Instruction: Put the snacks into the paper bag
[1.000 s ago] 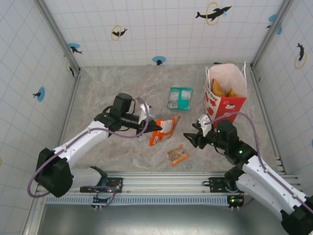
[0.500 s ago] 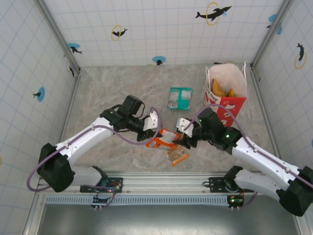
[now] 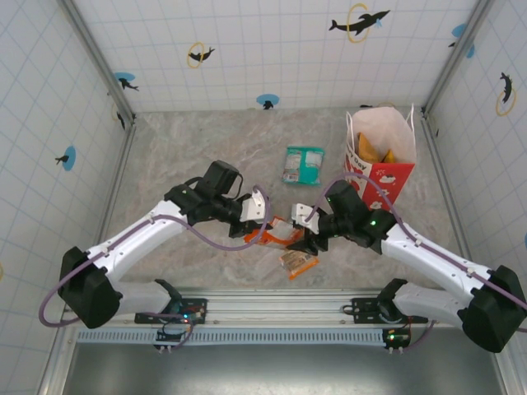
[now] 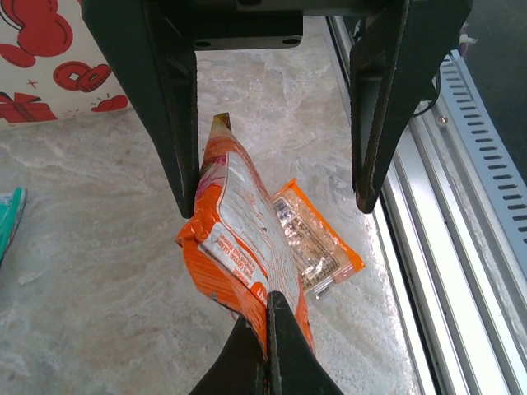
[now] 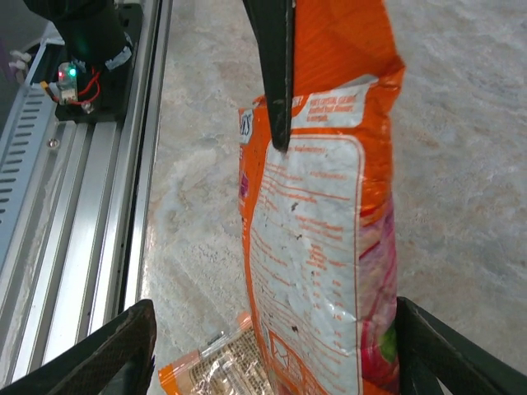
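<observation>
**Currently: orange packet pinched by the left tool, right tool spread around it**

Left tool (image 4: 267, 313): closed. Its two fingertips meet at the bottom centre of the left wrist view and pinch one end of the orange packet (image 4: 239, 239).

The packet is lifted clear of the surface (image 3: 189, 148) and stretches sideways toward the right tool. Its white printed panel faces the left wrist camera.

Right tool (image 3: 303, 240): open, gripping nothing. In the left wrist view its dark fingers (image 4: 183, 123) come down from the top of the frame on either side of the packet. One lies close against the packet's left edge; contact cannot be confirmed. The other stands apart at the right.

Wrapped bar (image 4: 317, 239): flat on the surface just below and behind the held packet, near the metal rail at the lower centre of the overhead view.

Teal packet (image 3: 304, 164): flat on the surface, above centre, well apart from both tools.

Paper bag (image 3: 383, 177): upright at the upper right of the overhead view, mouth open. Yellow-orange packets (image 3: 375, 152) are visible inside.
</observation>
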